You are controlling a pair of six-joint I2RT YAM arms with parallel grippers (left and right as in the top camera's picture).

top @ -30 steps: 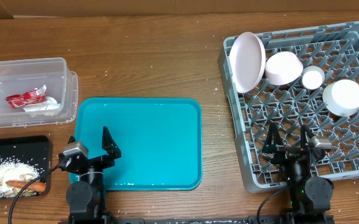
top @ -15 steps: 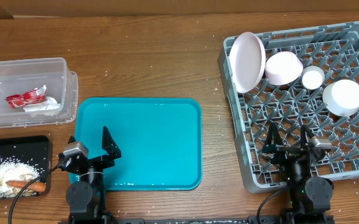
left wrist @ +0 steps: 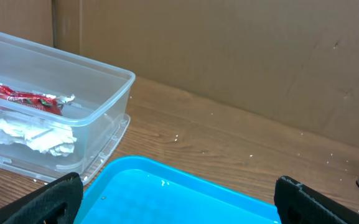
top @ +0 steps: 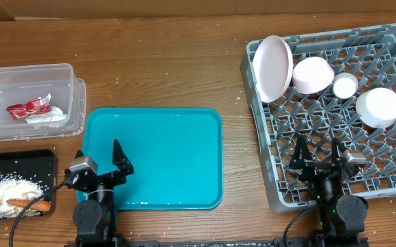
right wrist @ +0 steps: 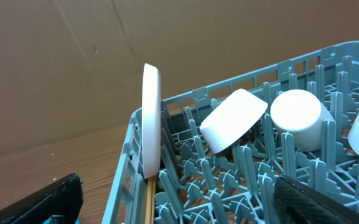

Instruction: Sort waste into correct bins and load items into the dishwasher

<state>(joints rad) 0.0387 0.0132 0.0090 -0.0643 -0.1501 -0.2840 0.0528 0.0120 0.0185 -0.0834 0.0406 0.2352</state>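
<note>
**With nothing left to pick up, both grippers sit open at the near edge**

Since the dishes are all racked, start there. The pink plate (top: 273, 67) stands on edge at the far-left corner of the grey dish rack (top: 362, 161). The pink bowl (top: 312, 74), tiny cup (top: 345, 86) and white bowl (top: 379, 107) run in a row to its right. A thin wooden stick (right wrist: 149, 200), likely the chopsticks, shows just under the plate at the rack wall in the right wrist view; the overhead view doesn't show it. The rack fills the right side of the tabletop.

The waste is sorted too. The red packet (top: 28, 107) and napkin (top: 45, 118) lie in the clear tub (top: 26, 68) at the left edge. The rice (top: 9, 186) and carrot stick (top: 27, 204) are on the black tray (top: 19, 156) in the near-left corner. The teal tray (top: 156, 158) in the middle carries nothing.

The right gripper (top: 317, 149) hangs over the rack's near-left part, jaws apart and empty, with the dishes ahead of it toward the far edge. The left gripper (top: 99, 156) is over the teal tray's near-left corner, also spread and empty. The black tray is just to its left and the tub is further toward the far-left.

My read is that the task is essentially done, with no target for either arm. White specks dot the tabletop, but they are too small to tell whether they are rice.
</note>
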